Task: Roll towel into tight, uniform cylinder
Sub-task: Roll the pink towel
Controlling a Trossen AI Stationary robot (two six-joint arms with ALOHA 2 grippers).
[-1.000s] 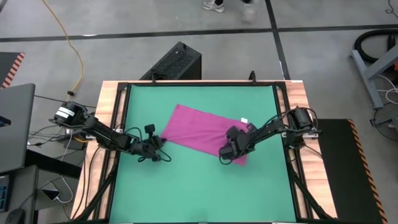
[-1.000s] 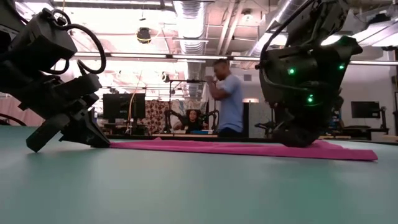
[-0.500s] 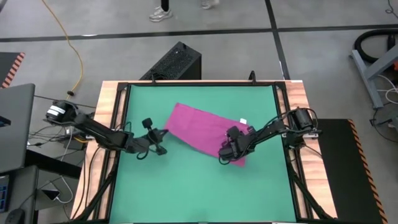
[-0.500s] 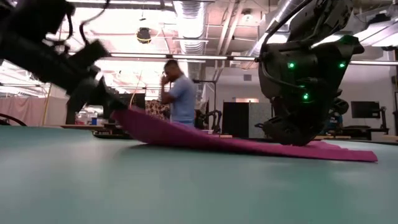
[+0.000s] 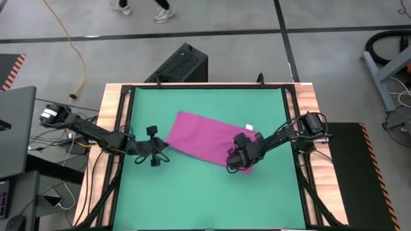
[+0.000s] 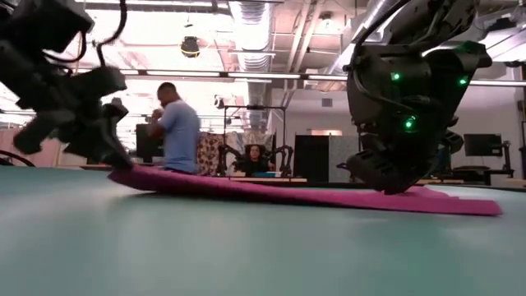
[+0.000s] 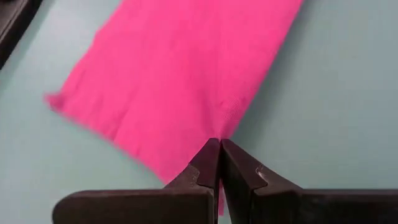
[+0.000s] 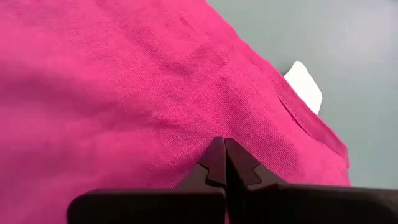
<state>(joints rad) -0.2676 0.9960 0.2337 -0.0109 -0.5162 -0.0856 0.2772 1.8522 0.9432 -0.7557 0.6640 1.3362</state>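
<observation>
On the green mat (image 5: 205,192) covering the counter (image 5: 311,96), the towel (image 5: 204,136) lies mostly flat near the middle — a magenta strip with its long axis on a diagonal in the high view, from the left-centre of the mat down toward the right arm's side. Its small white tag (image 5: 250,126) sits at the far edge near the right end.

Left hand (image 5: 156,151) is at the towel's left end, fingers pressed together on the cloth's corner; the left wrist view shows the two dark fingertips (image 7: 210,160) closed with pink fabric caught between them. In the low view that end (image 6: 144,177) is raised slightly off the mat, and the cloth slopes down from there to lie flat farther along.

Right hand (image 5: 239,158) is at the opposite end, low over the towel's near-right corner — fingers pinched shut on the cloth, with fabric puckering at the tips in the right wrist view (image 8: 224,158). The tag (image 8: 305,84) shows just beyond that fold.

Behind the counter, a person in a light blue shirt (image 6: 177,131) stands in the room.
</observation>
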